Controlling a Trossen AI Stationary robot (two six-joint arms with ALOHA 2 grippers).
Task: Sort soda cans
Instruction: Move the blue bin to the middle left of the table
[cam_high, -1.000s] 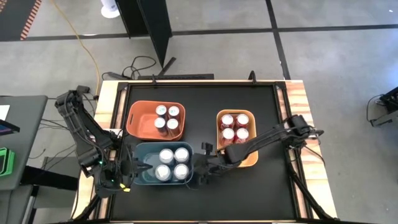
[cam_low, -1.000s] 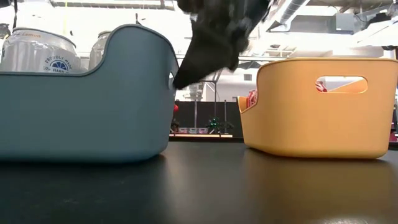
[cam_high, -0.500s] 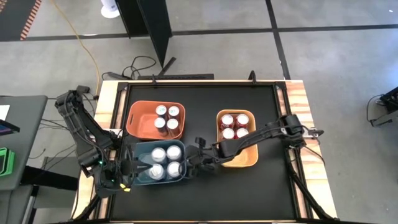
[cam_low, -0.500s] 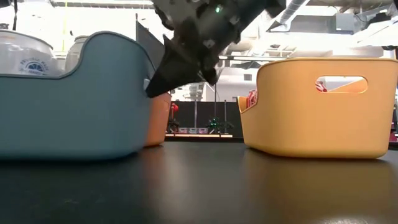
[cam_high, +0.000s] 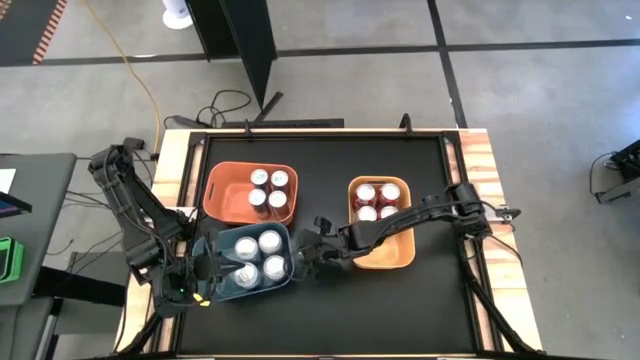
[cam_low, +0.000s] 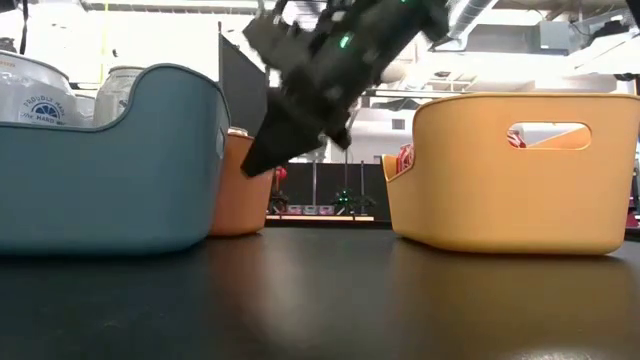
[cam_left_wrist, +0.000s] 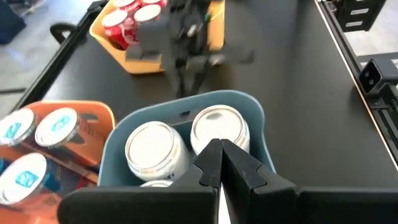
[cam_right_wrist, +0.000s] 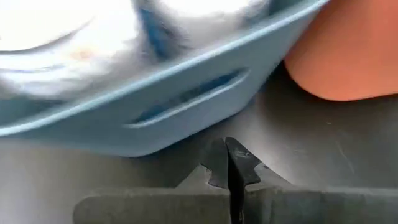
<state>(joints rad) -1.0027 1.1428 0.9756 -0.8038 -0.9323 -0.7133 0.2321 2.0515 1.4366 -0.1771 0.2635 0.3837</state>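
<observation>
- Twelve soda cans (cam_high: 258, 255) appear sorted already: four silver-white in the blue bin (cam_high: 243, 262) at seven o'clock on the worktop (cam_high: 330, 160), four in the orange bin (cam_high: 250, 192) at ten, four red in the yellow bin (cam_high: 381, 222) at two.
- No loose cans show; I judge only bin placement remains.
- Right gripper (cam_high: 309, 252), fingers together, sits at the blue bin's three o'clock end.
- Left gripper (cam_left_wrist: 219, 163), fingers together, is at its nine o'clock end.

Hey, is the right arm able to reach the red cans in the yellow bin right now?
Probably yes. The red cans stand uncovered in the open yellow bin, beside the right arm. Its shut right gripper points at the blue bin, so it would need to pull back first.
</observation>
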